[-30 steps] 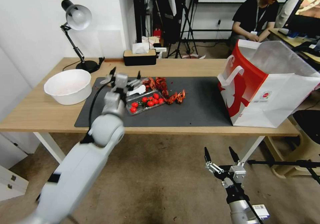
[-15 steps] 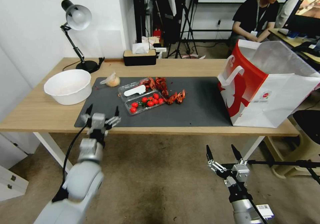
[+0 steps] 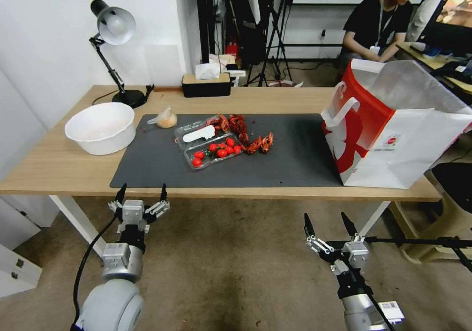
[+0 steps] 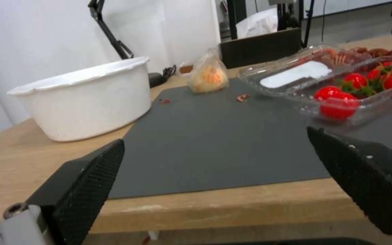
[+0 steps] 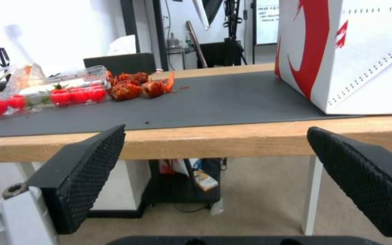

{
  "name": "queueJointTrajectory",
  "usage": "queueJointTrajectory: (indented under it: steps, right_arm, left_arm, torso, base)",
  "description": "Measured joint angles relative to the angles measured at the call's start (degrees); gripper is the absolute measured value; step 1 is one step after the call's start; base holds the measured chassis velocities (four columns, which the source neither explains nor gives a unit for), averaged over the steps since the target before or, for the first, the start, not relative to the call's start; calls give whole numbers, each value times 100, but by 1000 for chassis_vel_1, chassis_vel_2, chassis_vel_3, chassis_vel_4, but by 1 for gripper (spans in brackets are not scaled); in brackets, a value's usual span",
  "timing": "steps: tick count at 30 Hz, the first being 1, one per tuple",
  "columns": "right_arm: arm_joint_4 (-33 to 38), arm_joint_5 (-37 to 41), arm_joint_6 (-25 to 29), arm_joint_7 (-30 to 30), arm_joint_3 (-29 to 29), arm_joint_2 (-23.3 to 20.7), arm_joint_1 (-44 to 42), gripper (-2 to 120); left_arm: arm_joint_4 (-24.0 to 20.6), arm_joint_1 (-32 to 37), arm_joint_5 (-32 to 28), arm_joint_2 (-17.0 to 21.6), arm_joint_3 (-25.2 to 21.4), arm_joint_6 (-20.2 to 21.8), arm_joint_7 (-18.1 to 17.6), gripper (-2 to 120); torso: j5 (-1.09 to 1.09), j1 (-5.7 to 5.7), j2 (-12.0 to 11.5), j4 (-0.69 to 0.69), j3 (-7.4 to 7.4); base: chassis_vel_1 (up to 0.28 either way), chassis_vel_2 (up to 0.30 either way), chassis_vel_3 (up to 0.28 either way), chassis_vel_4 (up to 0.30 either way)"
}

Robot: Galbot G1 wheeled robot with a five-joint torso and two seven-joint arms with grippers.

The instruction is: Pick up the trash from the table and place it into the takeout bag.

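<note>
Left gripper (image 3: 141, 193) held a little above table height and in front of the table (image 3: 59, 166), at its near edge, fingers spread wide and holding nothing; the left forearm rises almost straight up from the lower edge of the head view. Right gripper (image 3: 328, 223) likewise in front of the table's near edge toward the bag side, its fingers (image 5: 82, 170) parted and empty.

On the dark grey mat (image 3: 295, 159): small clear bag of orange food (image 3: 166, 119) near the far left corner, just beside the white bowl (image 3: 101, 127), which stands on bare wood; clear tray of cherry tomatoes (image 3: 209, 149) at the mat's middle, with red crayfish shells (image 3: 246, 134) touching its right side; whether the white strip on the tray's lid is a label or a utensil cannot be told. Takeout bag (image 3: 393, 124) upright at the right end of the table, mouth open.

Against one second ago: the left arm, then stretched over the mat with its gripper at the food bag and tray, has withdrawn to the table edge; the small bag lies uncovered; the right gripper is almost unmoved.
</note>
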Motion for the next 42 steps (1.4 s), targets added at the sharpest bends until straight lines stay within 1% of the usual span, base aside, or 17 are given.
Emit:
queueJointTrajectory:
  steps: [1, 8, 11, 15, 20, 23, 24, 26, 27, 29, 31, 33, 34, 36, 38, 39, 42]
  right_arm:
    - [20, 0, 0, 0, -1, -3, -15, 100]
    - [53, 0, 1, -4, -8, -5, -30, 100]
    - [58, 1, 2, -5, 4, -6, -16, 100]
    - [34, 2, 2, -6, -14, 0, 3, 100]
    - [-4, 2, 9, -8, -21, 13, 4, 100]
    - [-7, 2, 24, -8, -8, 16, -18, 100]
    - [-7, 2, 24, -8, -8, 16, -18, 100]
    - [-7, 2, 26, -9, 8, 24, -29, 100]
    - [-7, 2, 26, -9, 8, 24, -29, 100]
    - [-20, -3, 26, -9, 14, 39, -25, 100]
    - [-31, -7, 25, -9, 15, 44, -19, 100]
    - [-59, -18, 9, -9, 15, 58, -2, 100]
    - [-93, -27, 1, -9, 15, 69, 7, 100]
    - [-113, -31, -2, -9, 16, 77, 10, 100]
    - [-151, -40, -5, -9, 16, 99, 16, 100]
    - [-151, -40, -5, -9, 16, 99, 16, 100]
    - [-168, -44, -15, -9, 21, 114, 25, 100]
  left_arm:
    - [-136, 339, 80, -43, -159, -67, 11, 100]
    - [-401, 1124, 66, -199, -462, -296, 97, 100]
    - [-453, 1545, 55, -372, -579, -535, 166, 100]
    - [-407, 1608, 39, -397, -593, -674, 196, 100]
    - [-365, 1479, -111, -418, -590, -679, 239, 100]
    - [-55, 706, -789, -243, -389, -679, 286, 100]
    - [-55, 706, -789, -243, -389, -679, 286, 100]
    - [282, -191, -1093, -76, -174, -635, 270, 100]
    - [282, -191, -1093, -76, -174, -635, 270, 100]
    - [539, -751, -1221, -9, 12, -508, 183, 100]
    - [634, -938, -1282, 12, 79, -443, 166, 100]
    - [960, -1488, -1495, 90, 295, -271, 145, 100]
    - [1269, -1939, -1589, 156, 447, -126, 146, 100]
    - [1420, -2149, -1626, 173, 516, -64, 146, 100]
    - [1888, -2732, -1793, 190, 735, 81, 144, 100]
    - [1888, -2732, -1793, 190, 735, 81, 144, 100]
    - [2515, -3411, -2086, 174, 1052, 287, 135, 100]
  torso:
    - [0, 0, 0, 1, 0]
    - [0, 0, 0, 1, 0]
    - [0, 0, 0, 1, 0]
    - [0, 0, 0, 0, 1]
    - [1, 0, 0, 0, 1]
    - [-1, 1, 0, 0, 1]
    - [-1, 1, 0, 0, 1]
    - [0, 2, 0, -2, 1]
    - [0, 2, 0, -2, 1]
    - [-1, 2, -1, 0, 1]
    - [0, 2, -1, 0, 1]
    - [0, 2, -1, 1, 2]
    - [0, 2, -1, 1, 2]
    - [0, 2, -1, 0, 1]
    - [0, 2, -1, 0, 2]
    - [0, 2, -1, 0, 2]
    - [-2, 2, -1, 1, 2]
  base:
    - [0, 0, 0, 0]
    - [0, 0, 0, 0]
    - [0, 0, 0, 0]
    - [0, 0, 0, 0]
    - [0, 0, 0, 0]
    - [0, 0, 0, 0]
    - [0, 0, 0, 0]
    - [0, 0, 0, 0]
    - [0, 0, 0, 0]
    - [0, 0, 0, 0]
    - [0, 0, 0, 0]
    - [0, 0, 0, 0]
    - [0, 0, 0, 0]
    - [0, 0, 0, 0]
    - [0, 0, 0, 0]
    - [0, 0, 0, 0]
    - [0, 0, 0, 0]
